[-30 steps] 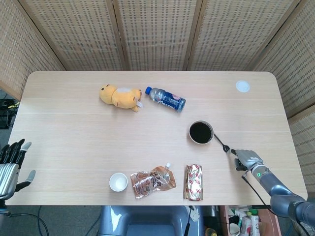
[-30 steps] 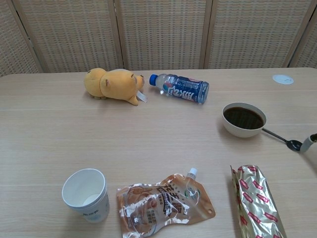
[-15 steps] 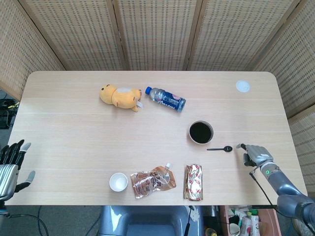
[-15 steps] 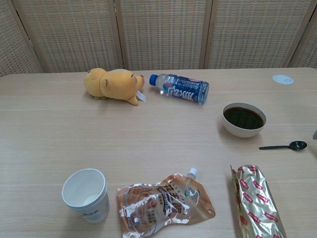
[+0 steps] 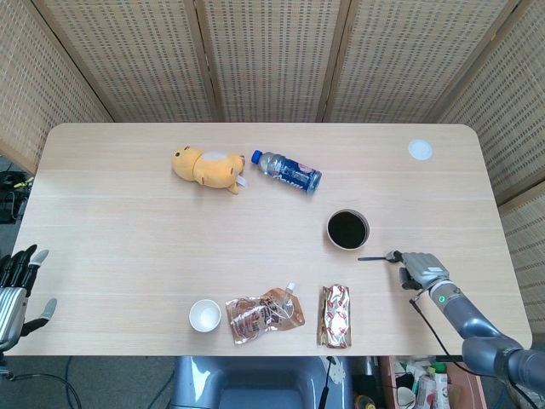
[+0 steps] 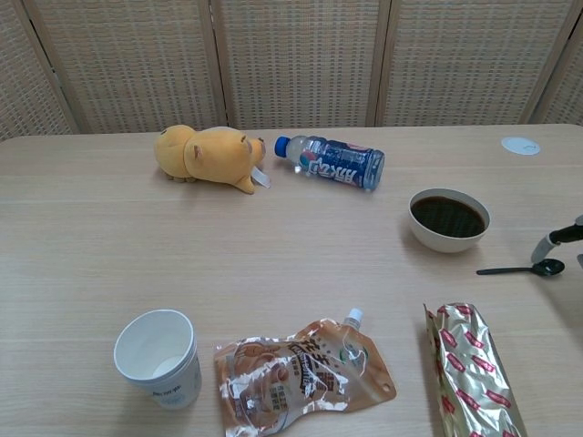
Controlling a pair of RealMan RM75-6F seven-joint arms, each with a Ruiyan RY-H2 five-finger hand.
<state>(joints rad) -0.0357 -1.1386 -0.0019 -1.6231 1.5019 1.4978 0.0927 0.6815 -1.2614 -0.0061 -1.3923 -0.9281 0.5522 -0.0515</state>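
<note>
**Right hand over the black spoon beside the bowl**

We see a small black spoon [image 6: 524,269] lying flat on the wooden table [image 5: 128,239], just in front of and to the right of the bowl [image 6: 448,219]. It is thin and dark all over, with a straight handle pointing toward the bowl side and a small oval head at the outer end. In the chest view the head lies just under a fingertip of our right hand [image 5: 421,269]; we cannot tell whether the two touch. In the head view the hand covers the spoon's head and only the handle shows. The fingers look bent downward over the spoon, but we cannot tell whether they have closed on it.

Our left hand [image 5: 15,285] sits off the table's near left corner, fingers apart and holding nothing.

The white bowl holds a dark liquid and stands close to the spoon's handle tip, apart from it. Nearer us lies a gold and red foil packet [image 6: 472,373], then a brown spouted pouch [image 6: 303,374] and a white paper cup [image 6: 158,357], upright. Far across the table lie a yellow plush toy [image 6: 207,157] and a plastic bottle [image 6: 332,161] on its side, almost touching. A white disc [image 6: 520,145] lies near the far right corner.
</note>
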